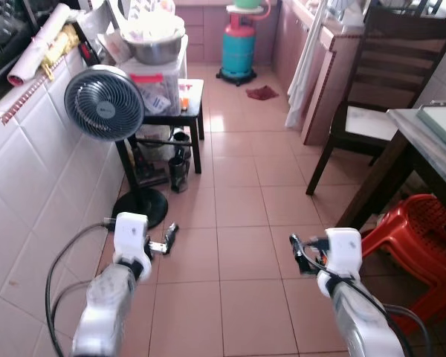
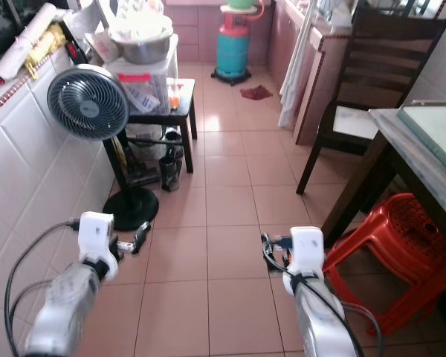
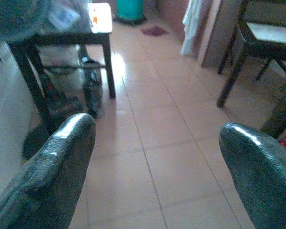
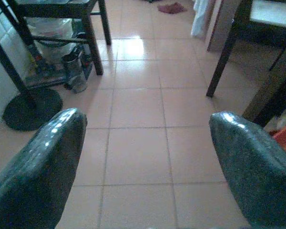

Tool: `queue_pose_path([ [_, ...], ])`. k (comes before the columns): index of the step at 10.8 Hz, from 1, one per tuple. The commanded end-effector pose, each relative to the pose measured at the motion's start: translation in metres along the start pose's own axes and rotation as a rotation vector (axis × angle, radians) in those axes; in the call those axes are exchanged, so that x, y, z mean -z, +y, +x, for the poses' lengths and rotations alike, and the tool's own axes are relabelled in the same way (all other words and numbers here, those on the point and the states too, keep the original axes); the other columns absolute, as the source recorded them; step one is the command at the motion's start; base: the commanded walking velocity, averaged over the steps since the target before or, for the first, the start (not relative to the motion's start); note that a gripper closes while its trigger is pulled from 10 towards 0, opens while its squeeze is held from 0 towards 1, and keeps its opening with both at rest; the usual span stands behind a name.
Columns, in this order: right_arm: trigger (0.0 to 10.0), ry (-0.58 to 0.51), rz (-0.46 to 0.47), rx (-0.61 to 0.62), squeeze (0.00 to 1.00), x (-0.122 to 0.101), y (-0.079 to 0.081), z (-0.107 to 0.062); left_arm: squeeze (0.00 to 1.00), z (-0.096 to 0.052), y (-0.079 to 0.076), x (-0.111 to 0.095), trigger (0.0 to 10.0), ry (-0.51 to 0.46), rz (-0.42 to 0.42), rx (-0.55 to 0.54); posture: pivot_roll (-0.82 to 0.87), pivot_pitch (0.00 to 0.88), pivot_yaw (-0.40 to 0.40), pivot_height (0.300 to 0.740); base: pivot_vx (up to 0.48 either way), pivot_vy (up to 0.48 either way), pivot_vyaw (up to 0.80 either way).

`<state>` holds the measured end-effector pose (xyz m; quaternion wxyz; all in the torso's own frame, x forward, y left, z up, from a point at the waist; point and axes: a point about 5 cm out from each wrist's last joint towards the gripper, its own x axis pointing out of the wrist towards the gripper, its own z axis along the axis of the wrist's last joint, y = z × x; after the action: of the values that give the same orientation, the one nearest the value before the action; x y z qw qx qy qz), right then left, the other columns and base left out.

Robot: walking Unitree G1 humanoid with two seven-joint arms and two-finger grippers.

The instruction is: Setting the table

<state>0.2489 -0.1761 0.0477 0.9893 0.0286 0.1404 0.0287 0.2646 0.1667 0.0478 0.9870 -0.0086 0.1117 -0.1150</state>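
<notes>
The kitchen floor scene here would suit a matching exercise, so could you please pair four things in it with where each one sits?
Things:
1. Fan
2. Gas cylinder
3. Red stool
4. Metal bowl

Places:
A. On the plastic box on the small black table
B. Under the dining table's edge, on the robot's right
C. On a stand beside the tiled wall, on the robot's left
D. At the far end of the floor

Pairs: 1-C, 2-D, 3-B, 4-A
</notes>
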Motion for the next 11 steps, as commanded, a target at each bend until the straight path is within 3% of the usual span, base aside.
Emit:
queue_pose_path([
  [1, 10.0, -0.011, 0.018, 0.013, 1.00, -0.005, -0.003, -0.005, 1.00, -0.003, -0.003, -0.003, 10.0, -0.004, 0.015, 0.023, 0.06, 0.011, -0.012, 0.740, 0.000, 0.000, 0.00],
  [2, 10.0, -0.027, -0.039, 0.040, 1.00, -0.007, -0.009, -0.019, 1.00, -0.011, -0.009, -0.007, 10.0, -0.004, 0.029, 0.080, 0.05, 0.012, -0.002, 0.740, 0.000, 0.000, 0.00],
  [4, 10.0, -0.032, -0.016, 0.051, 1.00, -0.010, -0.014, -0.032, 1.00, -0.017, -0.011, -0.010, 10.0, 0.004, 0.015, 0.108, 0.05, 0.005, -0.016, 0.740, 0.000, 0.000, 0.00],
  [5, 10.0, -0.043, -0.053, 0.054, 1.00, -0.014, -0.018, -0.038, 1.00, -0.025, -0.014, -0.011, 10.0, 0.005, 0.023, 0.106, 0.05, 0.006, -0.024, 0.740, 0.000, 0.000, 0.00],
  [8, 10.0, -0.119, -0.079, 0.030, 1.00, -0.029, -0.005, -0.042, 1.00, -0.036, -0.020, -0.018, 10.0, -0.034, 0.106, 0.073, 0.05, 0.019, -0.013, 0.740, 0.000, 0.000, 0.00],
  [9, 10.0, -0.126, -0.080, 0.019, 1.00, -0.031, 0.000, -0.043, 0.33, -0.035, -0.017, -0.018, 10.0, -0.023, 0.116, 0.043, 0.05, 0.019, -0.013, 0.740, 0.000, 0.000, 0.00],
  [10, 10.0, -0.126, -0.099, 0.017, 0.00, -0.032, 0.002, -0.044, 0.14, -0.031, -0.016, -0.018, 10.0, -0.010, 0.065, 0.067, 0.05, 0.024, -0.011, 0.740, 0.000, 0.000, 0.00],
  [11, 10.0, -0.114, -0.090, 0.019, 0.00, -0.031, 0.002, -0.043, 0.00, -0.025, -0.015, -0.022, 10.0, -0.016, 0.061, 0.051, 0.05, 0.023, -0.016, 0.740, 0.000, 0.000, 0.00],
])
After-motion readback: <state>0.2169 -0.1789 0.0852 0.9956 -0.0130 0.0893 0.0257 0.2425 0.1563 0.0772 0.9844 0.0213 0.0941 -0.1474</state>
